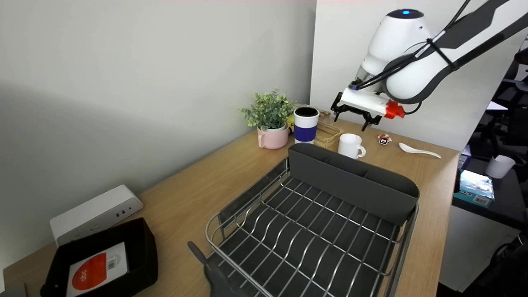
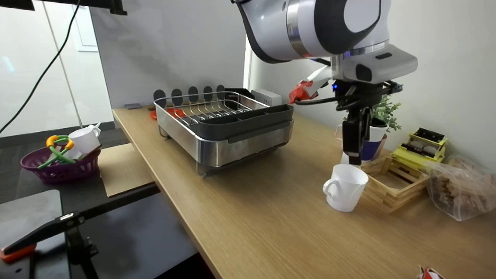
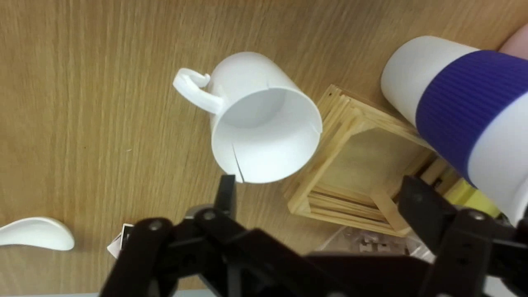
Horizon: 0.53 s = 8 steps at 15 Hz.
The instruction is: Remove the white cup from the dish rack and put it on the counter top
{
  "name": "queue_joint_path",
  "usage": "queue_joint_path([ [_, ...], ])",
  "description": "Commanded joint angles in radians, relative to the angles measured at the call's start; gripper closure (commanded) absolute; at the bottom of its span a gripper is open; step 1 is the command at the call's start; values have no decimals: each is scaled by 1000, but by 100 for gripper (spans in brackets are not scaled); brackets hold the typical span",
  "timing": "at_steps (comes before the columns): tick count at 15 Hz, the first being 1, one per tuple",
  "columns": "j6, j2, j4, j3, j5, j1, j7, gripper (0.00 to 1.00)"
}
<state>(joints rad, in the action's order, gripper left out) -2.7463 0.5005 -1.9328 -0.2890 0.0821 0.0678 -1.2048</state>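
The white cup (image 1: pixel 349 145) stands upright on the wooden counter top (image 1: pixel 198 198), off the dish rack (image 1: pixel 350 181) and beyond its caddy end. In an exterior view the cup (image 2: pixel 345 190) sits apart from the rack (image 2: pixel 240 151), its handle toward the rack side. In the wrist view the cup (image 3: pixel 251 74) shows its open mouth and dark crack-like lines at the rim. My gripper (image 1: pixel 350 124) is open and empty, raised above the counter near the cup. In the wrist view the fingertips (image 3: pixel 319 181) are wide apart, with nothing between them. The rack's wire section holds no cup.
A wooden crate (image 3: pixel 359 165) stands right beside the cup. A tumbler with a blue sleeve (image 1: pixel 306 123) and a pink plant pot (image 1: pixel 273 137) are near the wall. A white spoon (image 1: pixel 418 151), a small red packet (image 1: pixel 384 139) and a plastic bag (image 2: pixel 461 190) lie around.
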Motion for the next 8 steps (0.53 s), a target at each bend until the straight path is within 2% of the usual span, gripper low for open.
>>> queue_joint_path([
  [1, -59, -148, -143, 16, -10, -11, 67, 0],
  [8, -45, -332, -249, 52, -35, -39, 169, 0],
])
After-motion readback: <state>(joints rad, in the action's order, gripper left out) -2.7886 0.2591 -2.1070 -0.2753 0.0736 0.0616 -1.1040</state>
